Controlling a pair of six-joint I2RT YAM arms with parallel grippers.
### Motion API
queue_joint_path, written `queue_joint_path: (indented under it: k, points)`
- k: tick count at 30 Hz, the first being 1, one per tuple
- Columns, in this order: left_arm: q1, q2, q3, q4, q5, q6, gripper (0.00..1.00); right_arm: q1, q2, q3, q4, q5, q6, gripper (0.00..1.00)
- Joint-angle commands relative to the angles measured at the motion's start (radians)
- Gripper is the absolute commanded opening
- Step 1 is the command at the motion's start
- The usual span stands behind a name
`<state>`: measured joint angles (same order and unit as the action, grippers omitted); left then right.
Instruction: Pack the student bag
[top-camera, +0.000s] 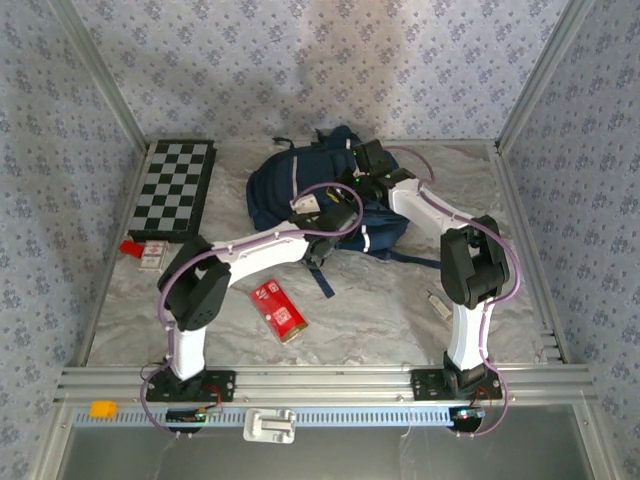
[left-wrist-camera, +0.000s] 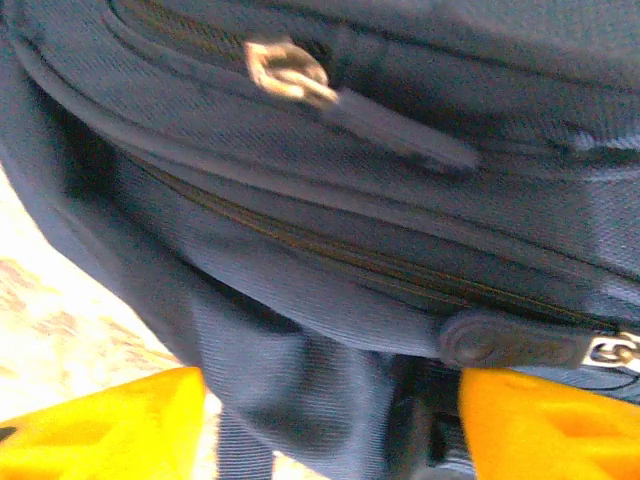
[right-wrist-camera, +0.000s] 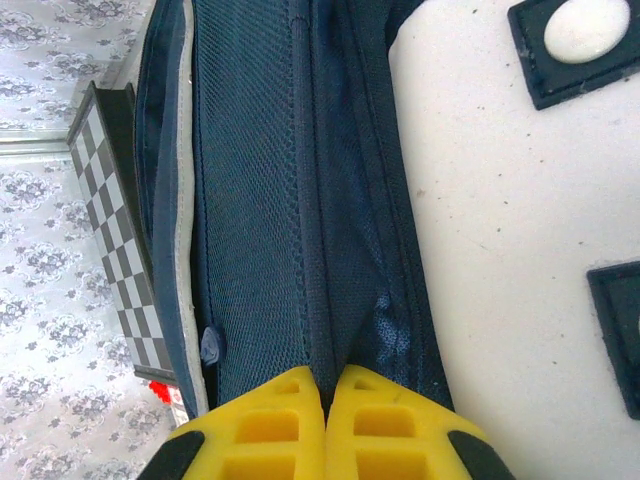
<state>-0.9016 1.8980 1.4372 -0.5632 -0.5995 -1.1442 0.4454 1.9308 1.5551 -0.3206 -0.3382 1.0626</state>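
Black-and-white chequered board (top-camera: 177, 188), flat and rectangular, lies at the far left of your marbled grey table (top-camera: 400, 320). A small red object (top-camera: 130, 247) and a small white-and-red pack (top-camera: 152, 257) sit just beside its near edge. Nearer you, between the two arms, a flat red rectangular packet (top-camera: 277, 310) lies on the table. All of these are outside the bag.

At the middle of the table's far side you have the large navy blue fabric student bag (top-camera: 275, 185), lying slumped, with a dark strap trailing toward you. You cannot tell what is inside it. From the left wrist, its two zip lines look closed where they show. A metal zip puller (left-wrist-camera: 285, 72) sits on the upper one and a dark rubbery tab (left-wrist-camera: 510, 340) on the lower.

Your left gripper (left-wrist-camera: 330, 440) is at the bag's near side. Its yellow fingers (left-wrist-camera: 110, 430) stand apart with a fold of navy fabric between them, and you cannot tell whether they press it.

Your right gripper (right-wrist-camera: 325, 400) is at the bag's far right side with its fingers together, pinching a ridge of the woven navy fabric, which puckers where they meet. A pale grey piping (right-wrist-camera: 185, 230) edges that panel.

A small pale object (top-camera: 438, 303) lies on the table beside the right arm.
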Motion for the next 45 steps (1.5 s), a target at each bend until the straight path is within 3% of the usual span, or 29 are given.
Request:
queue_joint_path:
  k: [1,4,15,18,24,31,38,41,45]
  points:
    - [0.019,-0.082,-0.028,0.032,0.058,0.117,0.61,-0.011,-0.037,0.028,0.071,-0.02,0.004,0.0]
    - [0.029,-0.088,-0.022,0.078,0.163,0.254,0.61,-0.012,-0.029,0.026,0.072,-0.019,0.007,0.0]
    - [0.088,-0.104,-0.055,0.221,0.342,0.64,0.7,-0.013,-0.012,0.049,0.061,-0.02,0.009,0.0]
    - [0.114,-0.1,-0.03,0.188,0.351,0.607,0.73,-0.014,-0.01,0.054,0.055,-0.018,0.008,0.0]
    - [0.119,-0.093,-0.028,0.255,0.477,0.463,0.69,-0.012,-0.003,0.063,0.057,-0.018,0.017,0.0]
    - [0.115,-0.052,0.02,0.251,0.464,0.61,0.67,-0.012,0.001,0.067,0.06,-0.026,0.023,0.0]
    - [0.101,-0.032,0.007,0.263,0.511,0.635,0.58,-0.013,0.008,0.067,0.07,-0.036,0.031,0.0]
    - [0.098,-0.015,0.028,0.253,0.513,0.633,0.5,-0.013,0.009,0.071,0.07,-0.036,0.031,0.0]
    - [0.082,-0.006,0.028,0.27,0.526,0.648,0.49,-0.014,0.01,0.073,0.062,-0.035,0.027,0.0]
